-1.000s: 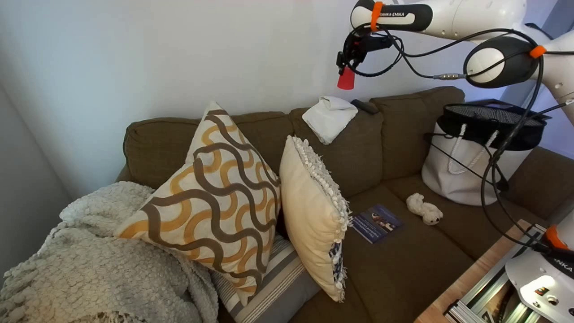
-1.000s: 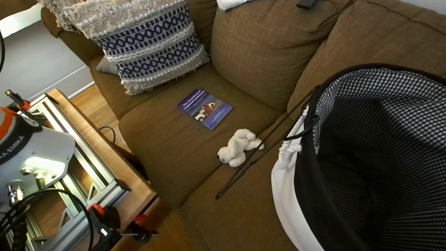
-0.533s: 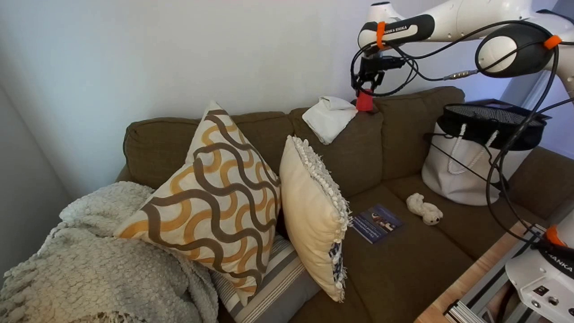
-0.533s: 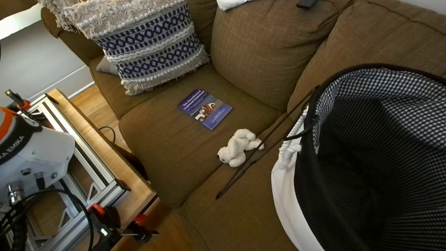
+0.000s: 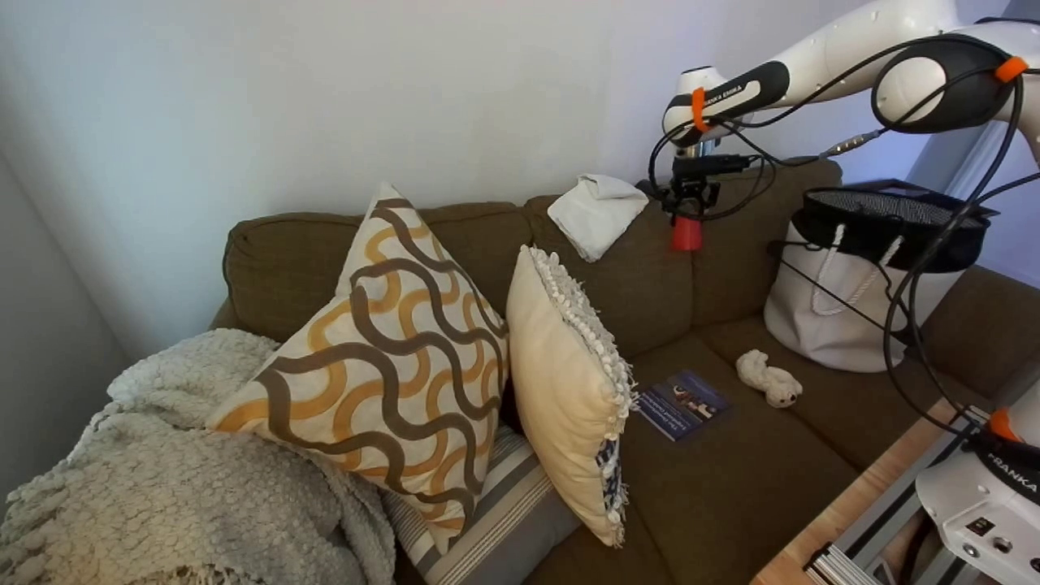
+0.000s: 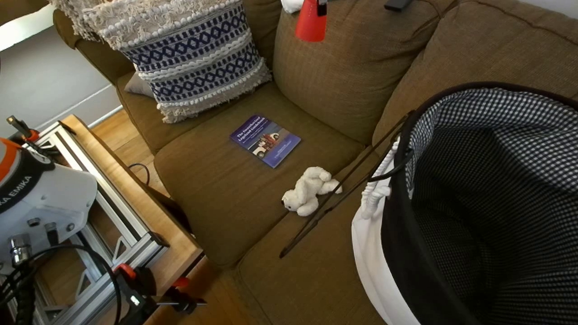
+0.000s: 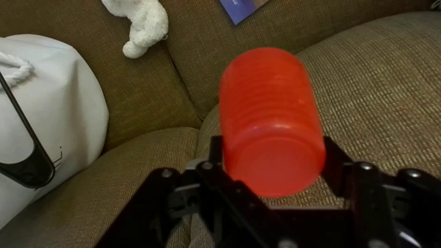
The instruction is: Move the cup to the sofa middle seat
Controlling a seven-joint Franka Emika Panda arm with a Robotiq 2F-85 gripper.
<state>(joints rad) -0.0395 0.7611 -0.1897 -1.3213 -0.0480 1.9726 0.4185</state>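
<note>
The red cup (image 5: pixel 686 236) is upside down, held in the air in front of the sofa backrest. It also shows in an exterior view (image 6: pixel 310 26) and fills the middle of the wrist view (image 7: pixel 268 103). My gripper (image 7: pixel 272 148) is shut on the cup, one finger on each side near its base. The gripper shows above the cup in an exterior view (image 5: pixel 691 203); only a black fingertip (image 6: pixel 321 8) shows in an exterior view. The olive-brown sofa middle seat (image 6: pixel 212 185) lies lower and in front of the backrest, also seen in an exterior view (image 5: pixel 723 479).
On the middle seat lie a blue book (image 6: pixel 266 141) and a white plush toy (image 6: pixel 309 192) near the seam. A white-and-black bag (image 5: pixel 845 301) stands beside it. A fringed pillow (image 5: pixel 569 390) borders the other side. A white cloth (image 5: pixel 597 213) lies on the backrest.
My gripper, holding the cup, has moved down and to the right in an exterior view, from against the wall to before the backrest. The cup has entered the top of the remaining exterior view.
</note>
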